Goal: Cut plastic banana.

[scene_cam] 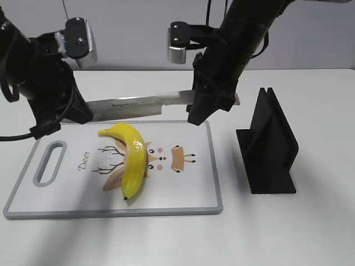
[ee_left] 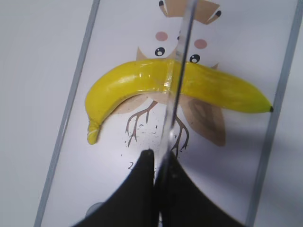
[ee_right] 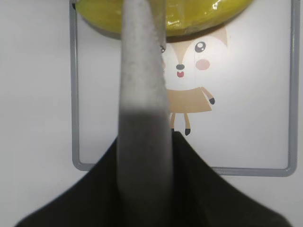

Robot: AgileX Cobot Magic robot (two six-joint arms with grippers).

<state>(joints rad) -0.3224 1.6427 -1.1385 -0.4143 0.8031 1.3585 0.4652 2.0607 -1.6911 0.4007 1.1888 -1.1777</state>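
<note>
Exterior view: cutting board [scene_cam: 188,194], a white rounded rectangle with grey rim and slot handle at its left end, lies flat on the white table [scene_cam: 310,233]. The plastic banana [scene_cam: 131,160] rests near the board's middle, glossy yellow, curved, dark-tipped, with bare board to its right. A long steel knife [scene_cam: 141,104] hangs level over the board's far edge, held at both ends: left gripper [scene_cam: 75,113] clamps the tip end, right gripper [scene_cam: 208,108] the handle end. A black slotted stand [scene_cam: 269,147] sits right of the board, apart from it.

Left wrist view: left gripper [ee_left: 155,189] closed on the knife [ee_left: 177,80], seen edge-on as a thin line crossing the plastic banana [ee_left: 142,85] at its mid-length seam; printed deer cartoon underneath.

Right wrist view: right gripper [ee_right: 147,189] closed around the knife's pale spine [ee_right: 142,90]; the plastic banana [ee_right: 189,16] lies at the top of the view, grey rim [ee_right: 73,94] visible left, right and below
</note>
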